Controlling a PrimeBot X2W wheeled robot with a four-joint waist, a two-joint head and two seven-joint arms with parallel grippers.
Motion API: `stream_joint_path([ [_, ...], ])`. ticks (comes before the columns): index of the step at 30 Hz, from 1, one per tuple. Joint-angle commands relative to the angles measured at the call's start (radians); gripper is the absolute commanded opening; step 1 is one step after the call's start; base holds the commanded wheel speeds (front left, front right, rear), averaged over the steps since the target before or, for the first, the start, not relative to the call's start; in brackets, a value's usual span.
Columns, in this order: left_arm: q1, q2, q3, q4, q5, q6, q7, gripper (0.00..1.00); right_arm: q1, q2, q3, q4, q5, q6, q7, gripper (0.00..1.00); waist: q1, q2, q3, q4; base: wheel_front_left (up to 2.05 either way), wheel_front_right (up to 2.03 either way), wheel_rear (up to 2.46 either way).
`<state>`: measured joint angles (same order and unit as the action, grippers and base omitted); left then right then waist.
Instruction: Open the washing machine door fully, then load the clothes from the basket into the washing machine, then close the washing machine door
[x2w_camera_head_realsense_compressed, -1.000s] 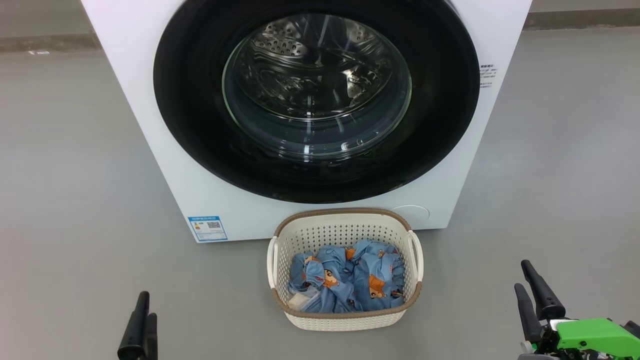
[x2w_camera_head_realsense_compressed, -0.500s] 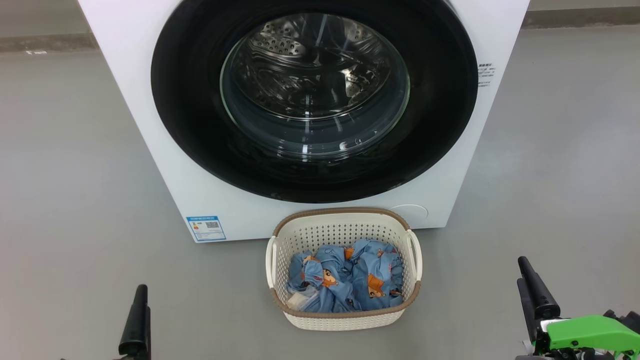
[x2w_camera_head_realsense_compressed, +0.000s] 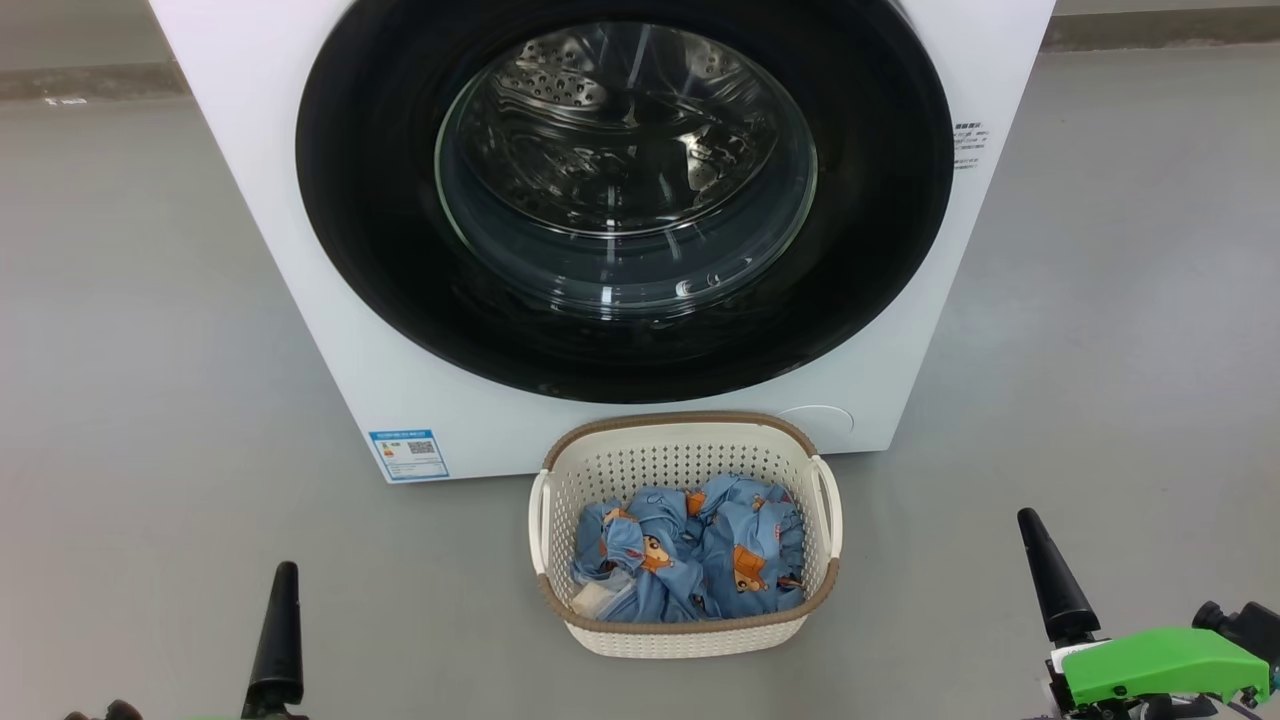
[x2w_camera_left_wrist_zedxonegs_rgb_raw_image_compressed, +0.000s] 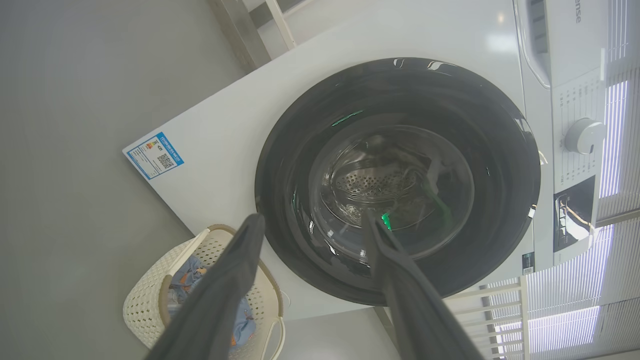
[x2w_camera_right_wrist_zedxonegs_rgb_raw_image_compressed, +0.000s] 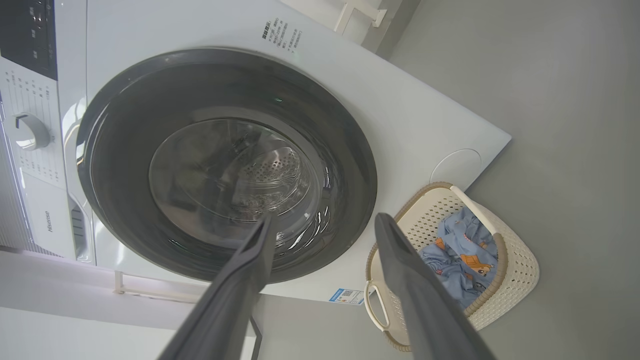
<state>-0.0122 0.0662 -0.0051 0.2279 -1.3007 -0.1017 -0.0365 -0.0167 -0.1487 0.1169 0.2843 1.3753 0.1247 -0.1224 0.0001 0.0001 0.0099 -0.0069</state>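
Note:
The white washing machine (x2w_camera_head_realsense_compressed: 320, 300) stands ahead with its round black washing machine door (x2w_camera_head_realsense_compressed: 380, 250) shut flat against the front; the steel drum shows through the glass. The cream basket (x2w_camera_head_realsense_compressed: 690, 640) sits on the floor right before it, holding the light blue clothes (x2w_camera_head_realsense_compressed: 700, 565). My left gripper (x2w_camera_head_realsense_compressed: 285, 580) is low at the left and my right gripper (x2w_camera_head_realsense_compressed: 1030, 525) low at the right, both well short of basket and door. In the wrist views the left gripper (x2w_camera_left_wrist_zedxonegs_rgb_raw_image_compressed: 312, 220) and right gripper (x2w_camera_right_wrist_zedxonegs_rgb_raw_image_compressed: 325, 220) stand open and hold nothing.
Bare grey floor (x2w_camera_head_realsense_compressed: 130, 400) spreads to both sides of the machine and around the basket. A blue label sticker (x2w_camera_head_realsense_compressed: 408, 454) sits low on the machine's front. The control panel with a round knob (x2w_camera_left_wrist_zedxonegs_rgb_raw_image_compressed: 582, 136) lies above the door.
Both grippers have risen a little and turned, so each now shows as a single finger. The head view has shifted slightly. Door, basket and clothes are unmoved.

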Motion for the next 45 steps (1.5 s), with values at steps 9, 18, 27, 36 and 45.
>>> stream_joint_path([
  [9, -0.004, 0.021, -0.004, -0.041, 0.13, -0.01, -0.03, 1.0, -0.026, -0.005, -0.004, -0.039, -0.142, 0.003, -0.023, 1.0, 0.0, -0.0001, -0.004, 0.0, 0.0, 0.0, 0.0],
  [18, 0.0, 0.021, -0.013, -0.052, 0.224, -0.012, -0.054, 1.0, -0.022, 0.002, -0.005, -0.048, -0.261, 0.003, -0.037, 1.0, 0.0, -0.0001, -0.005, 0.002, 0.0, 0.0, 0.0],
  [27, 0.006, 0.027, -0.024, -0.069, 0.318, -0.015, -0.081, 1.0, -0.016, 0.012, -0.006, -0.057, -0.372, 0.004, -0.053, 1.0, 0.0, -0.0001, -0.004, 0.002, 0.0, 0.0, 0.0],
  [36, 0.009, 0.028, -0.033, -0.081, 0.399, -0.017, -0.105, 1.0, -0.014, 0.017, -0.007, -0.063, -0.472, 0.004, -0.067, 1.0, 0.0, -0.0001, -0.001, 0.0, 0.0, 0.0, 0.0],
  [45, 0.012, 0.031, -0.039, -0.095, 0.481, -0.02, -0.128, 1.0, -0.01, 0.023, -0.005, -0.073, -0.567, 0.005, -0.081, 1.0, 0.0, -0.0001, 0.003, 0.001, 0.0, 0.0, 0.0],
])
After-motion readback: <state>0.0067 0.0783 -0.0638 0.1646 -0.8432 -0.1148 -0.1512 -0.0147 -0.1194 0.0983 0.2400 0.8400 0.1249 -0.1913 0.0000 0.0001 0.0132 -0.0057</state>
